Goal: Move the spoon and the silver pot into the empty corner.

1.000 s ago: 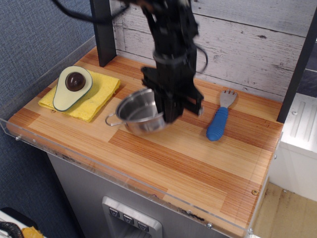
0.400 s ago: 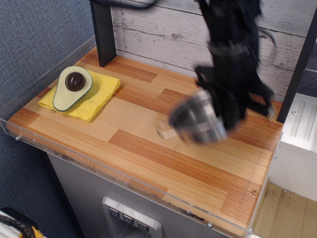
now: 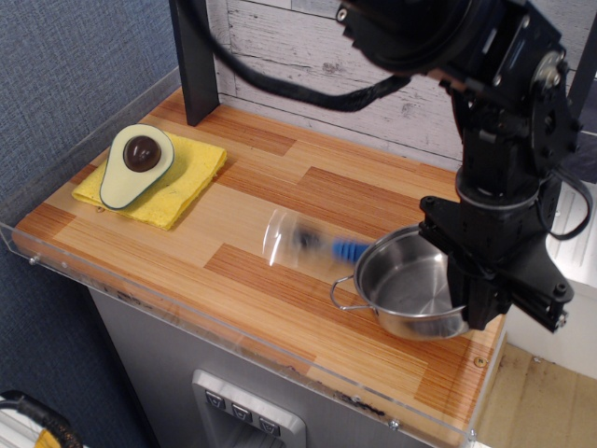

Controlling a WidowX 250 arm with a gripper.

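Note:
The silver pot (image 3: 407, 289) is at the front right of the wood tabletop, close to the empty corner with its brass fitting (image 3: 479, 361). My gripper (image 3: 476, 301) reaches down from above and is shut on the pot's right rim. I cannot tell whether the pot rests on the table or hangs just above it. The spoon (image 3: 349, 250) shows only as a motion-blurred streak just left of the pot, with a patch of blue handle visible. Its head is too smeared to make out.
An avocado half (image 3: 136, 163) lies on a yellow cloth (image 3: 187, 177) at the back left. A black post (image 3: 193, 61) stands at the back. A clear acrylic rim (image 3: 233, 327) edges the front and left side. A white plank wall (image 3: 280, 56) is behind.
The gripper carried the pot from the table's middle to the front right. The spoon left its back-right spot and is now a blur left of the pot.

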